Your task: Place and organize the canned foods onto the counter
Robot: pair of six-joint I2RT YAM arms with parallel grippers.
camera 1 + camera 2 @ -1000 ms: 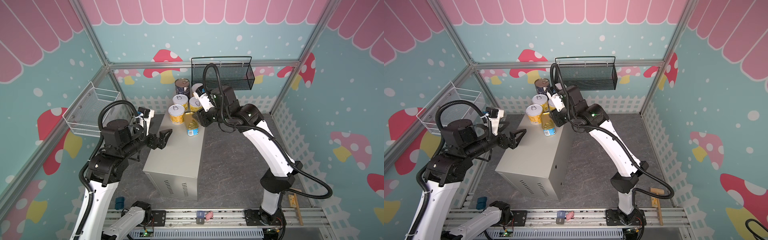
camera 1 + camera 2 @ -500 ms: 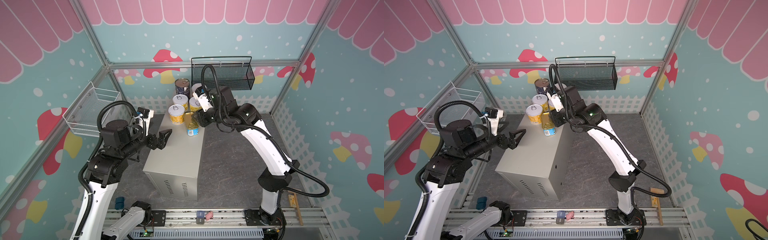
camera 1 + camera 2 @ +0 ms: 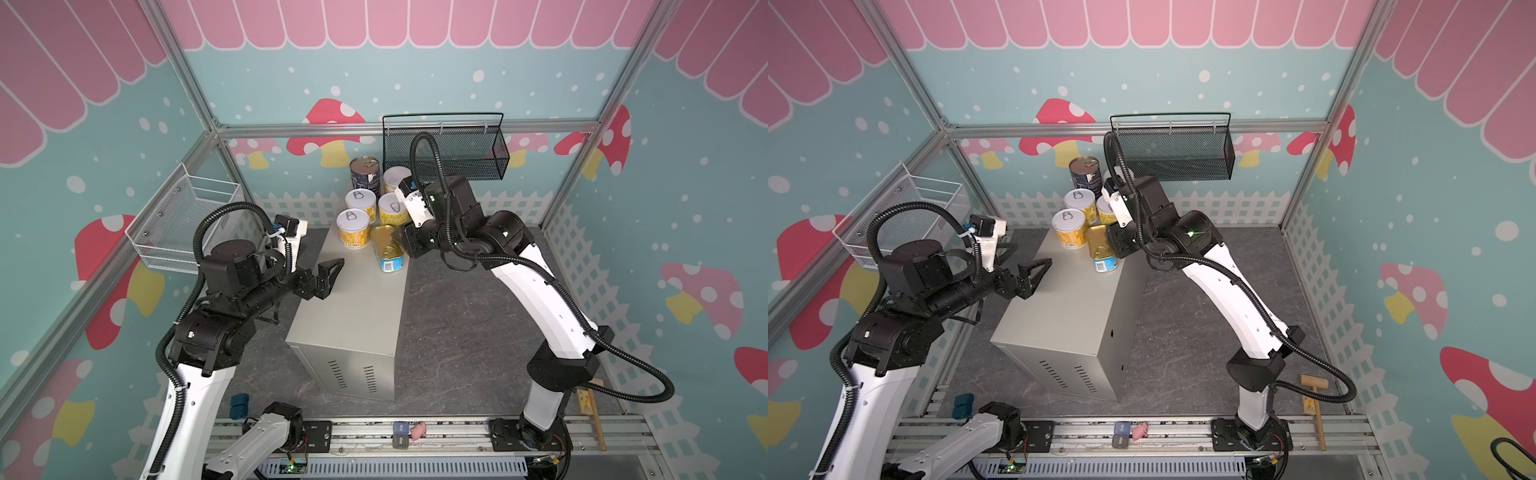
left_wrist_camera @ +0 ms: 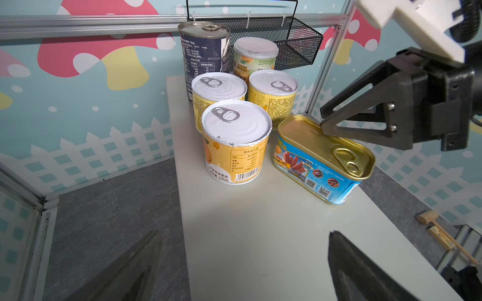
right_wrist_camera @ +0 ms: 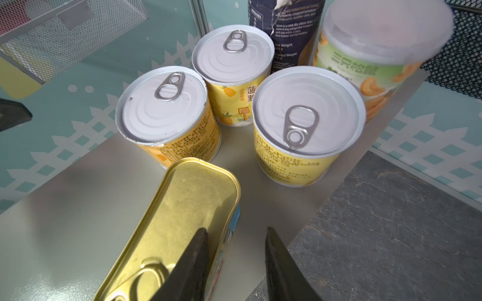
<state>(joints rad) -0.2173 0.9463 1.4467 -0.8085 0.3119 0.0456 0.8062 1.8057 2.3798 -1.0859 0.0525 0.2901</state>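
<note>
All the canned foods stand together at the far end of the counter (image 3: 353,307). A navy can (image 3: 365,172) and a white-lidded can (image 3: 397,178) form the back row. Three yellow pull-tab cans (image 4: 236,140) (image 4: 219,91) (image 4: 272,93) stand in front of them. A flat gold-topped tin (image 3: 387,248) lies nearest, by the counter's right edge. My right gripper (image 5: 234,232) straddles that tin's long side with its jaws a little apart. One fingertip (image 5: 198,239) is over the gold top, and nothing is gripped. My left gripper (image 3: 330,274) hovers wide open and empty over the counter's left edge.
A black mesh basket (image 3: 446,153) hangs on the back wall just behind the cans. A white wire basket (image 3: 183,224) hangs on the left wall. A wooden mallet (image 3: 1314,395) lies on the floor at the right, and a small blue object (image 3: 240,405) at the front left.
The right arm has shifted slightly to the right, away from the cans. The tin has shifted slightly to the right; the other cans and the left arm have not moved.
</note>
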